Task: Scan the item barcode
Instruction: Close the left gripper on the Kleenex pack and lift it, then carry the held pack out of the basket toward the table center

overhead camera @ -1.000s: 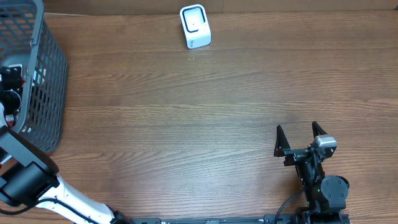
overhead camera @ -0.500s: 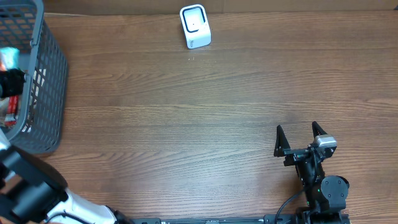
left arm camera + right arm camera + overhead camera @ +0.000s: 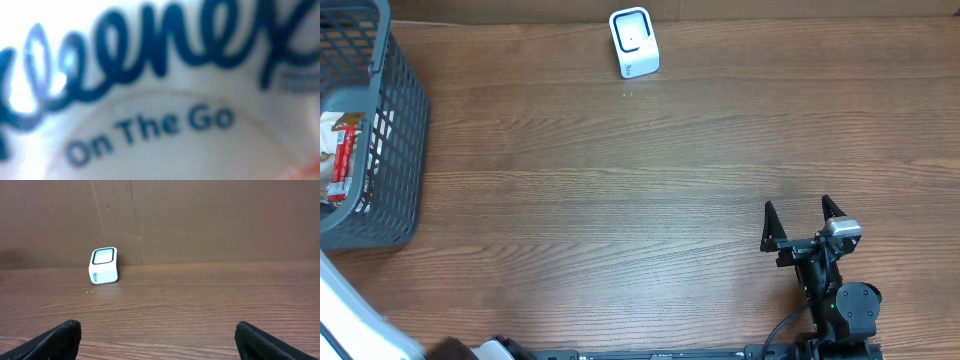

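The right tool (image 3: 796, 203) is released: its two dark fingers (image 3: 55, 340) are spread wide with nothing between them. It sits low over the near right part of the brown wood-grain desk (image 3: 620, 200) and faces the far edge. Well apart from it, near that far edge and left of the middle, stands the small white box-shaped barcode scanner (image 3: 633, 42). It rests on the desk just in front of the brown back wall, its dark-rimmed window tilted up. Nothing is held before that window. The white tissue pack (image 3: 160, 100) fills the whole left wrist view. It is so close to the lens that its dark blue brand lettering and the line "On The Go" are soft and partly cropped. It does not show in the overhead view, so its place over the desk cannot be told. The left tool is clenched on the pack. Only a blurred white stretch of the left arm (image 3: 350, 315) shows, at the near left corner. At the left edge stands a grey plastic mesh basket (image 3: 395, 120). Inside it lies what looks like a red-and-white packet (image 3: 342, 160), though it is too small to read.
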Available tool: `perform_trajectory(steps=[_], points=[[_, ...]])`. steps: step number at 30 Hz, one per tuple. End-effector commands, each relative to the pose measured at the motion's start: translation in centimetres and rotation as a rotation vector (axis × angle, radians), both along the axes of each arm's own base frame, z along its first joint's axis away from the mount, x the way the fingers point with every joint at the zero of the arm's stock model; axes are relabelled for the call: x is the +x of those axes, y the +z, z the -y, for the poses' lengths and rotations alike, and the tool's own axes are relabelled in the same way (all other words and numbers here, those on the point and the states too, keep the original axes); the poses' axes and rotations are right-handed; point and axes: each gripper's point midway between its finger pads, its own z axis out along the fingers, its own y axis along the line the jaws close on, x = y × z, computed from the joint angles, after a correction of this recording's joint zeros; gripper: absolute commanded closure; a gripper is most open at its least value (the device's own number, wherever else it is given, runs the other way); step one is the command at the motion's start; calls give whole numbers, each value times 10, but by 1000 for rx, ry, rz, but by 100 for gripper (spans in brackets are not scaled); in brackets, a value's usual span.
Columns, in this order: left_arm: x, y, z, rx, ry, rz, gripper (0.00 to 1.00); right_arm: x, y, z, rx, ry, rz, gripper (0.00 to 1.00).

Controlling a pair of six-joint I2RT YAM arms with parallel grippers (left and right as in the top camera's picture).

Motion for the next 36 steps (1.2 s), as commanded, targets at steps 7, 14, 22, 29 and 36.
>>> perform_trajectory(steps=[7, 14, 22, 29, 36], points=[[-18, 47, 106, -71, -158, 87, 69, 0, -2, -1, 7, 3, 2, 0], [-16, 11, 182, -149, -322, -73, 69, 0, -2, -1, 8, 3, 2, 0], [-15, -35, 265, -212, -490, -232, 69, 0, -2, -1, 8, 3, 2, 0], [-15, -96, 334, -231, -610, -407, 69, 0, -2, -1, 8, 3, 2, 0], [-14, -165, 408, -180, -711, -586, 69, 0, -2, -1, 8, 3, 2, 0]])
